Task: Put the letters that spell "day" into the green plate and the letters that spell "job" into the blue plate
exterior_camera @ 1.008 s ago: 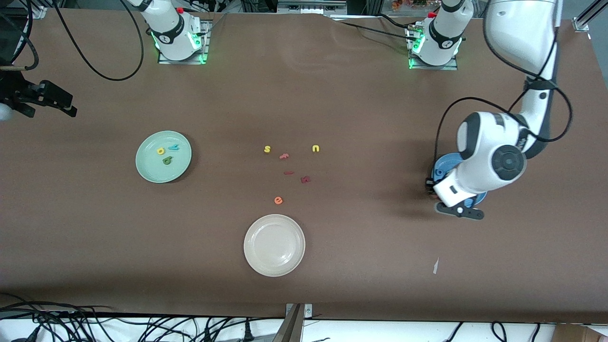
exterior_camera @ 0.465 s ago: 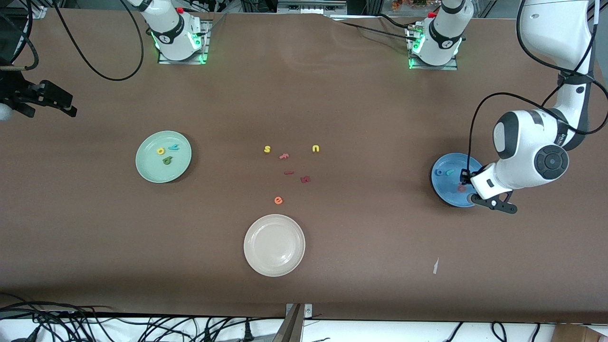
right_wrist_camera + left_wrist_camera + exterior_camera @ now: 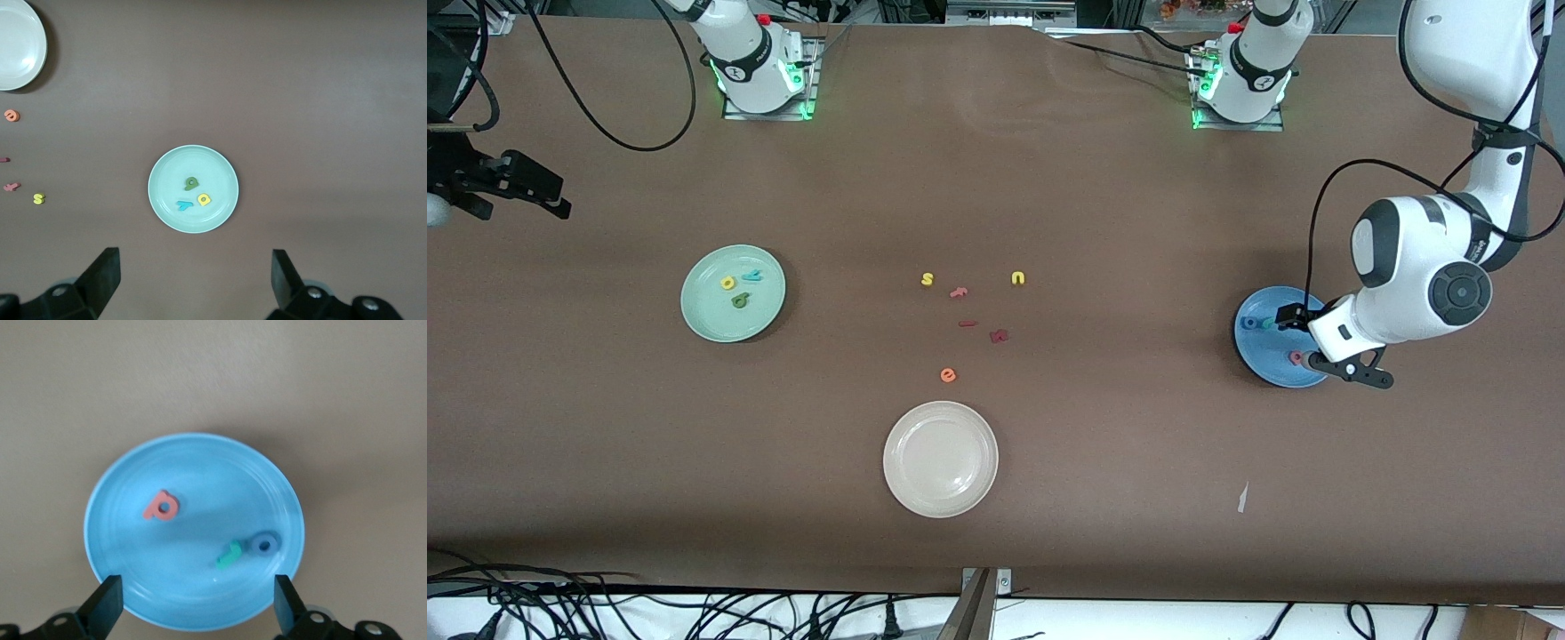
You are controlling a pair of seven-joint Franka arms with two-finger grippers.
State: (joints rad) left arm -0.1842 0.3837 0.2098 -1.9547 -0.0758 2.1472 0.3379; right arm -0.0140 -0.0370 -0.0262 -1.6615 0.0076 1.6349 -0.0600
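The blue plate (image 3: 1272, 360) lies toward the left arm's end of the table. In it are the blue "o" (image 3: 1250, 323), the cyan "j" (image 3: 1268, 324) and the pinkish-red "b" (image 3: 1296, 357). My left gripper (image 3: 1300, 338) hangs open over this plate (image 3: 200, 480), with nothing between its fingers (image 3: 107, 603); the "b" (image 3: 161, 506), "j" (image 3: 229, 555) and "o" (image 3: 265, 544) lie below it. The green plate (image 3: 716, 316) holds the yellow "a" (image 3: 727, 283), cyan "y" (image 3: 752, 276) and green "d" (image 3: 740, 301). My right gripper (image 3: 193, 277) waits open, high over the table at the right arm's end.
A cream-white plate (image 3: 940, 459) sits nearest the front camera. Mid-table lie a yellow "s" (image 3: 927, 279), a yellow "u" (image 3: 1018, 278), an orange "e" (image 3: 948, 375) and dark red letters (image 3: 999, 336). A white paper scrap (image 3: 1242, 498) lies nearer the camera than the blue plate.
The left gripper has opened and shifted toward the left arm's end of the table, uncovering the blue plate; the "b" now lies loose in it. The right arm has not moved.
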